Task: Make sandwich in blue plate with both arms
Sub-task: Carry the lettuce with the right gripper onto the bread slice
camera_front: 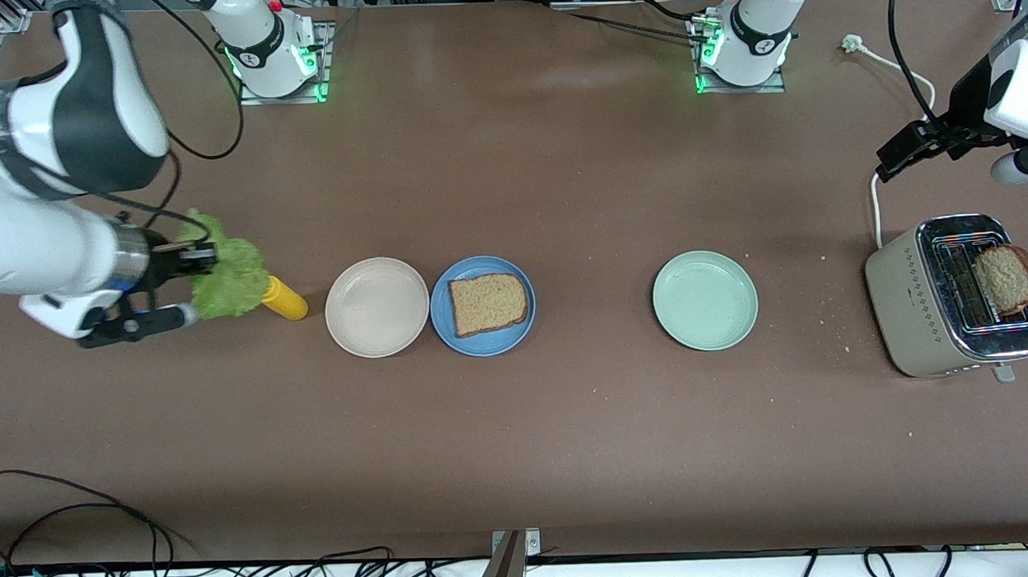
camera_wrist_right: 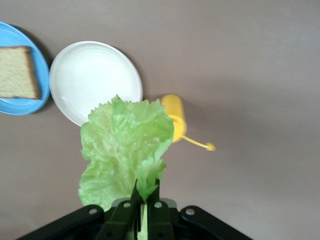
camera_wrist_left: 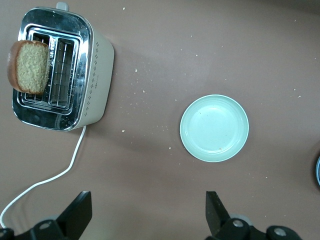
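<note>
A blue plate (camera_front: 484, 343) in the middle of the table holds one slice of brown bread (camera_front: 488, 303). A second slice (camera_front: 1006, 277) sticks out of a slot of the toaster (camera_front: 931, 305) at the left arm's end. My right gripper (camera_front: 203, 255) is shut on a crinkly green lettuce leaf (camera_front: 229, 282) and holds it over the table at the right arm's end. In the right wrist view the leaf (camera_wrist_right: 125, 145) hangs from the shut gripper (camera_wrist_right: 146, 192), with the blue plate (camera_wrist_right: 20, 104) and bread (camera_wrist_right: 17, 72) at the edge. My left gripper (camera_wrist_left: 146, 215) is open and empty, high over the table near the toaster (camera_wrist_left: 95, 75).
A beige plate (camera_front: 377, 307) touches the blue plate toward the right arm's end. A yellow bottle (camera_front: 284, 298) lies beside it, under the leaf. A mint-green plate (camera_front: 704, 300) sits between the blue plate and the toaster. The toaster's white cord (camera_front: 875, 208) runs toward the bases.
</note>
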`<action>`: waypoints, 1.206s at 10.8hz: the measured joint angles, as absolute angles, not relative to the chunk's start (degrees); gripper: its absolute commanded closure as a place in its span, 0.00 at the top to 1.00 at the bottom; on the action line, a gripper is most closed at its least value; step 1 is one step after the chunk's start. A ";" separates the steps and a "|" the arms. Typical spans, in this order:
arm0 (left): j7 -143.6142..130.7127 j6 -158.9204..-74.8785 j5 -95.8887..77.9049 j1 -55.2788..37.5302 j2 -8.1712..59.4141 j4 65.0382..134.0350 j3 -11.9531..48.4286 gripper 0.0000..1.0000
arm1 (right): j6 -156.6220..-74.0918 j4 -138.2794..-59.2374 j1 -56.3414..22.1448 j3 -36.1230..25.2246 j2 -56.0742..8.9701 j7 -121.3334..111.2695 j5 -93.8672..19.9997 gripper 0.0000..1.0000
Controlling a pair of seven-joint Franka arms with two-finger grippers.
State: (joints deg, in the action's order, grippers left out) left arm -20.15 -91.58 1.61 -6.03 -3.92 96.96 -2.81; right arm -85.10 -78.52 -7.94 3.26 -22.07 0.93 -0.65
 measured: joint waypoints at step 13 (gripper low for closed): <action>-20.21 -91.54 1.61 -5.91 -3.43 96.79 -2.83 1.00 | -120.40 -79.42 -32.24 3.64 -41.78 28.03 -11.04 0.05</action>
State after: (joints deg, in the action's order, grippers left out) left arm -20.21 -91.54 1.61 -5.91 -3.43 96.79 -2.83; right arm -120.40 -79.42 -32.24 3.64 -41.78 28.03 -11.04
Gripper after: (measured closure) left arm 0.000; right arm 0.938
